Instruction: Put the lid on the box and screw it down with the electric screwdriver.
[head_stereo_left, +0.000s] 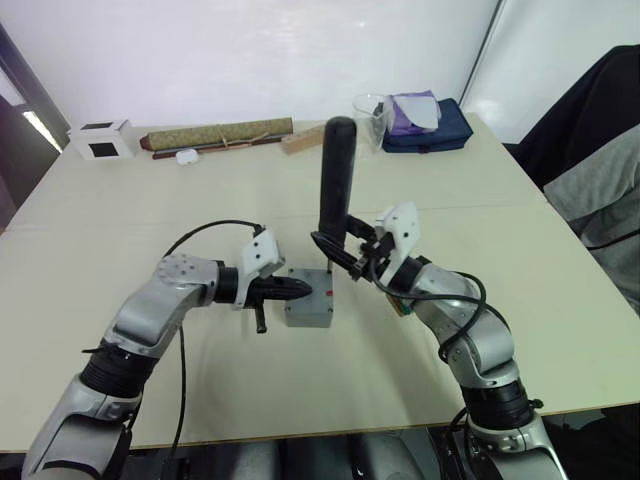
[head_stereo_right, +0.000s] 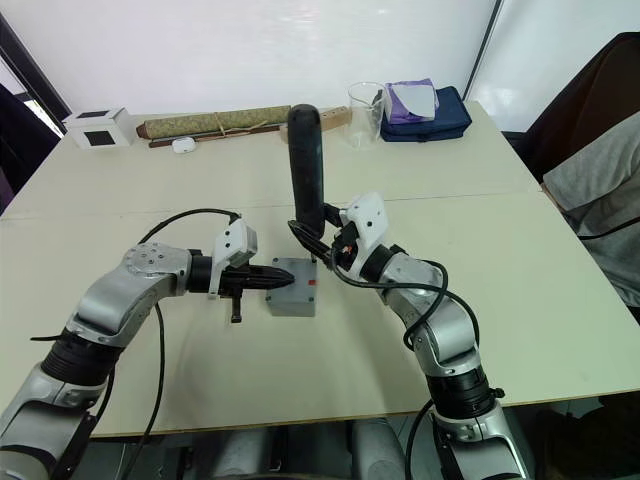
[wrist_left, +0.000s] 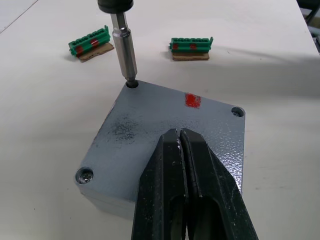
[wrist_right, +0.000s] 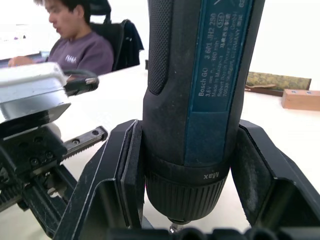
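The grey lid (wrist_left: 150, 135) lies on the grey box (head_stereo_left: 306, 316) at the middle of the table, and a red mark (wrist_left: 193, 100) shows near one edge. My left gripper (head_stereo_left: 295, 291) is shut, its closed fingertips (wrist_left: 179, 134) resting on the lid's top. My right gripper (head_stereo_left: 350, 255) is shut on the black electric screwdriver (head_stereo_left: 335, 175), which stands upright. Its metal bit (wrist_left: 125, 45) sits in a screw hole at the lid's far corner. Screws show in two other corners.
Two green terminal blocks (wrist_left: 90, 42) (wrist_left: 191, 46) lie to the right of the box. Along the far edge are a white cube (head_stereo_left: 103, 140), a rolled olive bundle (head_stereo_left: 220, 133), a wooden block (head_stereo_left: 302, 140), a clear beaker (head_stereo_left: 372, 118) and a navy pouch (head_stereo_left: 430, 125). A person (wrist_right: 75, 45) sits nearby.
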